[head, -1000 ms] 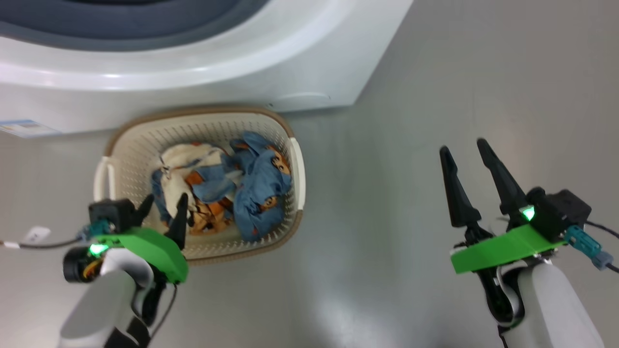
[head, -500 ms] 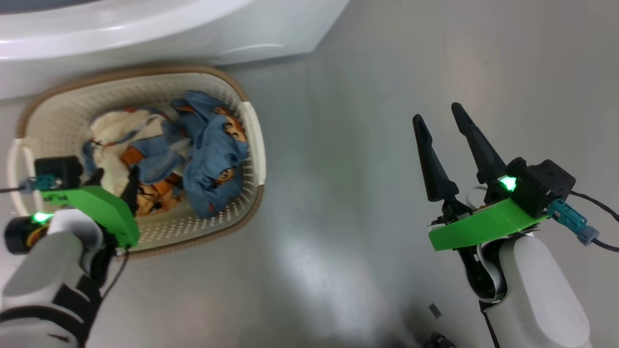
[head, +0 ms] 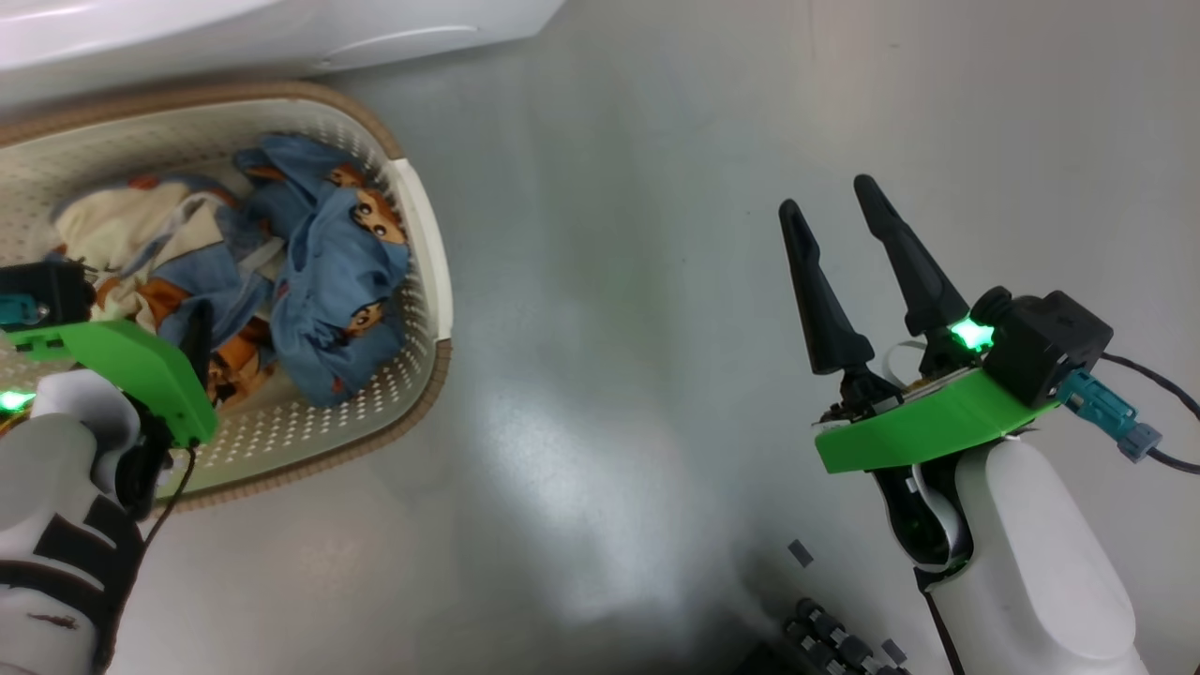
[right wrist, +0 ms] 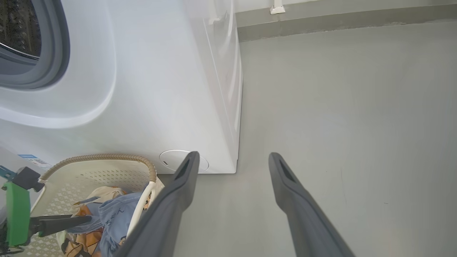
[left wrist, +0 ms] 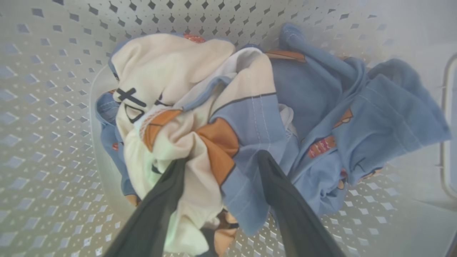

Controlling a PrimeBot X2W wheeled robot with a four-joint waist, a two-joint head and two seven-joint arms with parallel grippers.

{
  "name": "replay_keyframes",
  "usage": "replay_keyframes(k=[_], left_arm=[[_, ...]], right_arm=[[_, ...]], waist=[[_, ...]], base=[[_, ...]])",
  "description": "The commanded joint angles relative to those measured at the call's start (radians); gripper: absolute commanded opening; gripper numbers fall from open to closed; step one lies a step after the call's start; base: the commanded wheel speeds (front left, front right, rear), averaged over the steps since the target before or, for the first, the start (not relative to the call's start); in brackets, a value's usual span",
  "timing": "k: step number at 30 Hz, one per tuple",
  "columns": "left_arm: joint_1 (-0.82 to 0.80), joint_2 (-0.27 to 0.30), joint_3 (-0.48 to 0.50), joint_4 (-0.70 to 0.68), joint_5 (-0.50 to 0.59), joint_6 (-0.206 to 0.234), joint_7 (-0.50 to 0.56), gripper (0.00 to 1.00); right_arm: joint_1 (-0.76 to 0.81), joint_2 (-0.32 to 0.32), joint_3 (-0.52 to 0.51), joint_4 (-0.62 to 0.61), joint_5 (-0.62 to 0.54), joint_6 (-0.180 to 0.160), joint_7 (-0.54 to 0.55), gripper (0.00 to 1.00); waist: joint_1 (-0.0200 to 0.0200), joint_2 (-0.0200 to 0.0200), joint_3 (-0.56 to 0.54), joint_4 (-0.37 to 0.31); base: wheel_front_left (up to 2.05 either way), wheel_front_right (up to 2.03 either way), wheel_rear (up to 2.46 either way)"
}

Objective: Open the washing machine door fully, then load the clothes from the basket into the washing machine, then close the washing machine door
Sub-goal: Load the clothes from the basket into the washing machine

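1. Looking down, we hold our left gripper point(left wrist: 221, 159) spread astride the clothes point(left wrist: 321, 117) lying in the basket point(head: 424, 253) at left.
2. Our right gripper point(head: 825, 193), also spread, hangs well apart at right.

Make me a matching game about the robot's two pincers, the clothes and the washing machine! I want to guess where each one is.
Things:
1. left pincer
2. right pincer
3. clothes
4. washing machine

Places:
A. piled inside the cream basket
B. open, above bare grey floor
C. white, standing just behind the basket
D. open, down at the clothes pile

Pairs: 1-D, 2-B, 3-A, 4-C.
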Motion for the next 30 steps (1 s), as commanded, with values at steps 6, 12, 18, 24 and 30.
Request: replay_keyframes(k=[6, 12, 18, 24, 30], left_arm=[[-0.009, 0.065, -0.038, -0.013, -0.057, -0.002, 0.031, 1.0], [-0.011, 0.067, -0.086, -0.002, -0.083, -0.002, 0.046, 0.11], [-0.014, 0.057, -0.117, -0.002, -0.115, -0.002, 0.019, 0.0], [0.017, 0.045, -0.111, 0.008, -0.174, -0.002, -0.061, 0.0], [0.068, 0.029, -0.131, 0.001, -0.194, -0.002, -0.131, 0.0]], right_arm=[[0.017, 0.007, 0.036, -0.032, 0.024, 0.01, -0.012, 1.0], [0.035, 0.007, 0.039, -0.035, 0.02, 0.01, -0.012, 1.0], [0.039, 0.007, 0.034, -0.028, 0.017, 0.01, -0.012, 1.0], [0.041, 0.007, 0.033, -0.012, 0.018, 0.01, -0.012, 1.0], [0.061, 0.007, 0.033, 0.013, 0.005, 0.01, -0.012, 1.0]], waist=[[0.0, -0.0001, 0.019, -0.033], [0.0, -0.0001, 0.014, -0.036], [0.0, -0.0001, -0.005, -0.022], [0.0, -0.0001, -0.066, -0.001], [0.0, -0.0001, -0.145, 0.02]], base=[[0.0, 0.0, 0.0], [0.0, 0.0, 0.0], [0.0, 0.0, 0.0], [0.0, 0.0, 0.0], [0.0, 0.0, 0.0]])
